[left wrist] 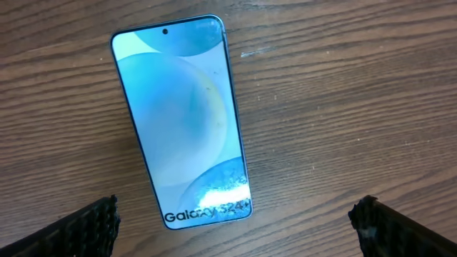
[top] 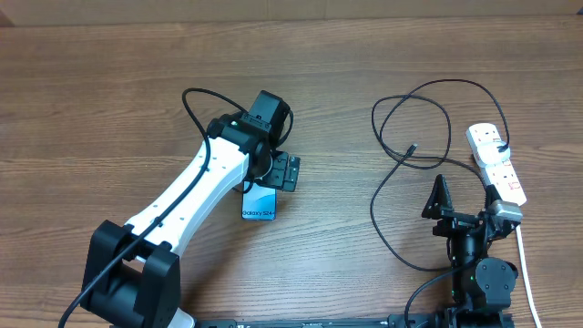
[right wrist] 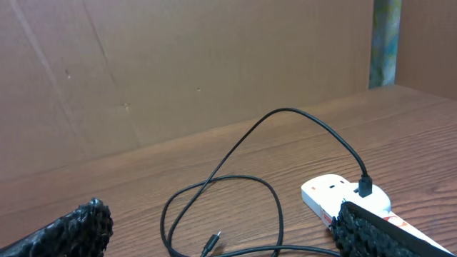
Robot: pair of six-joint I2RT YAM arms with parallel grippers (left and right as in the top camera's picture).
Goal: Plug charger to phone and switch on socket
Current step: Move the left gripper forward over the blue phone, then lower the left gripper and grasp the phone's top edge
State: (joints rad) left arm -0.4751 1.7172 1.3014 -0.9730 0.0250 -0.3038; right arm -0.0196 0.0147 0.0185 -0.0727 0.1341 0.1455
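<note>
The phone point(left wrist: 182, 121) lies flat on the wooden table, screen up, with the "Galaxy S24+" text at its near end. In the overhead view only its lower part point(top: 260, 206) shows under my left gripper point(top: 276, 175). My left gripper point(left wrist: 235, 241) is open and empty, its fingers wide apart on either side of the phone's near end. The charger point(top: 410, 114) lies in loops at the right, its plug tip point(top: 412, 148) loose on the table and its other end in the socket point(top: 496, 157). My right gripper point(top: 466, 202) is open and empty, short of the tip point(right wrist: 211, 246) and beside the socket point(right wrist: 332, 194).
The socket's thick white cord point(top: 526, 264) runs toward the front edge at the right. A brown cardboard wall point(right wrist: 178, 64) stands behind the table. Bare wood lies between the phone and the cable loops.
</note>
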